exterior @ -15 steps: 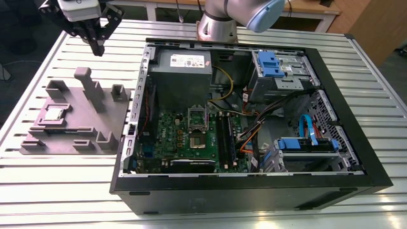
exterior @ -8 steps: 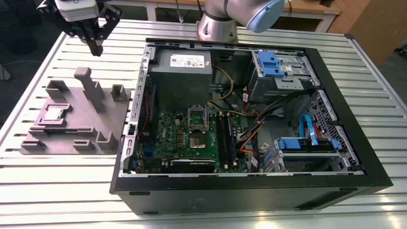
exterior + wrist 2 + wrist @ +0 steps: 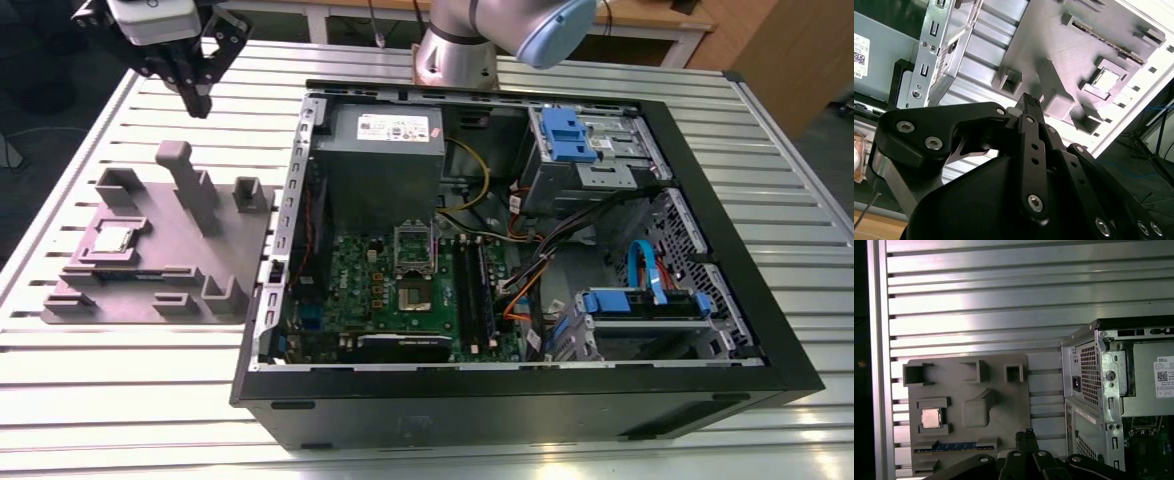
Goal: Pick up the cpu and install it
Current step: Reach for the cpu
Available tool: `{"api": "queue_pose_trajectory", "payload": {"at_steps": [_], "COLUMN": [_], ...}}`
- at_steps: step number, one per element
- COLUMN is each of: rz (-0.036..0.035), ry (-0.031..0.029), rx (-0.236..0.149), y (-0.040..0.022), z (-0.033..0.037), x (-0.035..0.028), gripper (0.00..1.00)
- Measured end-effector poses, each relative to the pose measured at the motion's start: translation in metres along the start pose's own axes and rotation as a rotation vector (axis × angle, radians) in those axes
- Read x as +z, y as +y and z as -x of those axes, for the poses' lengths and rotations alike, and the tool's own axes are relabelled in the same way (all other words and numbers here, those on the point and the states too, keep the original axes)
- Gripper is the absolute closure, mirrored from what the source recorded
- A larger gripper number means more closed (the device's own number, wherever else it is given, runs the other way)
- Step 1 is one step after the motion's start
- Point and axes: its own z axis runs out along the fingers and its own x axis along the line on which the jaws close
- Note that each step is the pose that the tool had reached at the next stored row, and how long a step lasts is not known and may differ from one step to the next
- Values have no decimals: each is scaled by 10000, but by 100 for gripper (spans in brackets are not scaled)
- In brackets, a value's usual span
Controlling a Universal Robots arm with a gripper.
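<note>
Well, closest in the exterior view is the black case, lying open on the table. Inside it, near the middle of that frame, is the green board with the socket. The socket's metal frame looks flipped up, but I cannot be sure. The tiny pins are too small to see. Wires run close by, on the exterior view's right of the socket.

At the left of that frame sits the grey tray. The cpu lies flat in a square pocket in it, and nothing touches it. In the first wrist view the cpu shines, with low walls close around it. A tall post stands up from the tray near the pocket.

Farther back, in the upper left of the exterior view, the gripper hangs over bare table, well apart from the cpu. Its fingers are pressed together and hold nothing.

I think a few things could go wrong. The pocket is snug, so the fingers could hit its walls or bump the post. The cpu is thin and smooth, so it could slip or tip in a poor pinch. If it went into the socket crooked or turned the wrong way, pins could bend. I cannot see any corner mark on the cpu. In both wrist views much of the gripper is cut off at the edge.
</note>
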Motion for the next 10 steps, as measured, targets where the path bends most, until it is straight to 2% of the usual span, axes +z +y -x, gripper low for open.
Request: {"api": "queue_pose_trajectory", "payload": {"at_steps": [10], "rz": [0], "ry": [0], "rx": [0], "y": [-4], "z": [-53], "x": [5], "gripper": [90]}}
